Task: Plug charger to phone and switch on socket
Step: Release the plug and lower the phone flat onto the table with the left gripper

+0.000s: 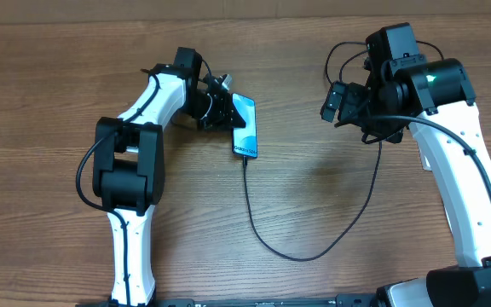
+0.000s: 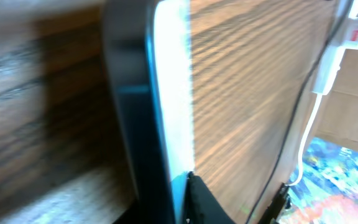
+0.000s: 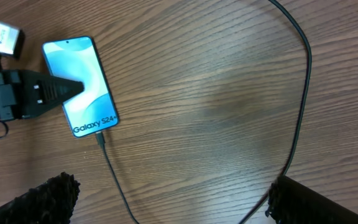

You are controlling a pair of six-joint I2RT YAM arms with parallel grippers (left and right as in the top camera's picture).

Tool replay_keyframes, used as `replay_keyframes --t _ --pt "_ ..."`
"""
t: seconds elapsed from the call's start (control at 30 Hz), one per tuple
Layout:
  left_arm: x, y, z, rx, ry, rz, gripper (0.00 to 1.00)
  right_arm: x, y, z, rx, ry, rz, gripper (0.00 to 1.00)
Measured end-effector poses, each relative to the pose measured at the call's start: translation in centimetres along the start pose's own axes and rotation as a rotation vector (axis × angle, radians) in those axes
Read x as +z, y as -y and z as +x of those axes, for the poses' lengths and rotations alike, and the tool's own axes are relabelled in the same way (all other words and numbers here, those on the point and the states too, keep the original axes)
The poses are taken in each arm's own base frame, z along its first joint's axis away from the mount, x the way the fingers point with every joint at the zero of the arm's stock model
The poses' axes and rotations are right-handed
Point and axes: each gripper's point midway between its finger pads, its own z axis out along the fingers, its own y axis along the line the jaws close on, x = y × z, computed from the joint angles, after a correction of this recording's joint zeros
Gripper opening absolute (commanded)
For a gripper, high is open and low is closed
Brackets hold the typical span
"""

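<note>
A slim rectangular smartphone with a light blue-white screen reading "Galaxy" (image 1: pixel 245 128) is lying on the brown wood-grain table (image 1: pixel 314 51), left of centre, with its lettered end pointing toward the near edge. The left gripper (image 1: pixel 225 111) is sitting at the phone's left long side, and in the right wrist view one dark, tapering finger (image 3: pixel 51 92) is lying across the screen; the other finger is hidden, so I cannot tell whether its jaws are pinching the phone or only resting on it. The long thin black charger cable (image 1: pixel 254 222) is meeting the phone's near short edge with its small connector tip, then sweeping down in a wide loop and climbing toward the right arm. The right gripper (image 3: pixel 169 200) is hovering above the bare wood to the right of the phone, its two black fingers (image 3: pixel 45 199) standing wide apart and gripping nothing. A white oblong power strip with a red switch (image 2: pixel 357 30) is showing, blurred, only in the far upper corner of the left wrist view, its white cord (image 2: pixel 308 134) trailing down from it.
</note>
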Motion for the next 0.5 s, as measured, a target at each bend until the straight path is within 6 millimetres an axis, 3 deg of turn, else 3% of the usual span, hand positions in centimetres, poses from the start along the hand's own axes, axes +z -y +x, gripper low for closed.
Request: replay_keyframes --t 0.03,0.07,0.17,0.3,0.5 --pt "0.1 -0.3 0.0 -0.004 -0.002 -0.011 0.33 0.0 0.0 0.0 0.000 0.000 0.000 1.00" --pt "0.2 -0.6 0.1 -0.011 -0.004 -0.023 0.52 0.0 0.0 0.0 0.001 0.000 0.000 1.00" --pt "0.2 -1.4 0.3 -0.018 -0.011 -0.063 0.88 0.0 0.4 -0.2 0.012 -0.001 0.001 1.00" --pt "-0.7 -0.6 0.6 -0.016 -0.012 -0.091 1.00 -0.2 2.3 -1.0 0.071 0.005 0.019 1.00" --pt "-1.6 -1.2 0.6 -0.017 -0.003 -0.165 1.00 -0.7 6.2 -2.9 0.177 0.044 0.066 1.00"
